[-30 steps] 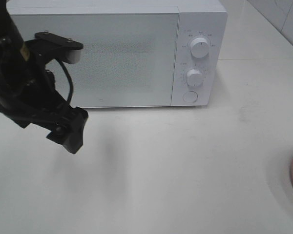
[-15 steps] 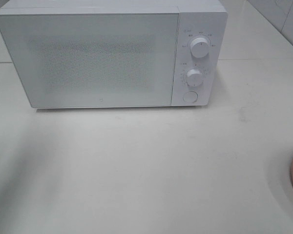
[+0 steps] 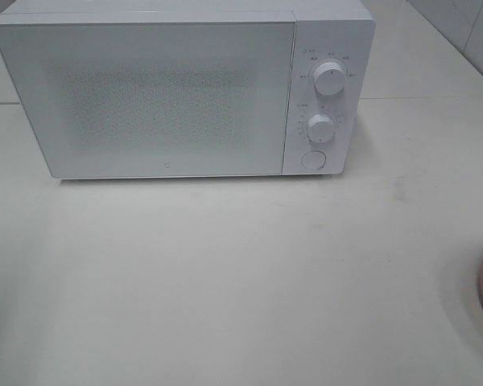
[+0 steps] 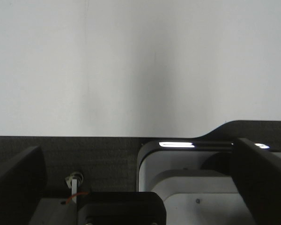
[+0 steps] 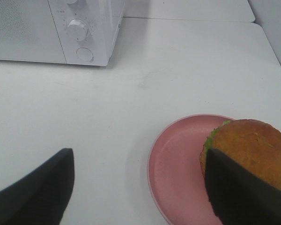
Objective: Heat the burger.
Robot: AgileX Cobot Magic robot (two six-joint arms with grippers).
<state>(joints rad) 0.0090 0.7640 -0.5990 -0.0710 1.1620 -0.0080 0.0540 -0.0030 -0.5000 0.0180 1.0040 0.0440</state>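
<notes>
Golden-brown bun up top, the burger (image 5: 247,151) is sitting on the pink plate (image 5: 178,164) on the white bench (image 5: 178,70), well away from the closed microwave (image 3: 185,88). Right tool (image 5: 140,187) is hovering above with its fingers spread wide, one finger (image 5: 239,192) overlapping the burger's edge, not gripping anything. Left tool (image 4: 140,187) is looking open too, holding nothing.

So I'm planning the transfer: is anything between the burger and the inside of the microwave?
Yes: the white microwave's door is shut, closing off the inside. The bare white table between it and the golden-bun burger on the round pink plate shows nothing else. The right hand is open above the plate.
</notes>
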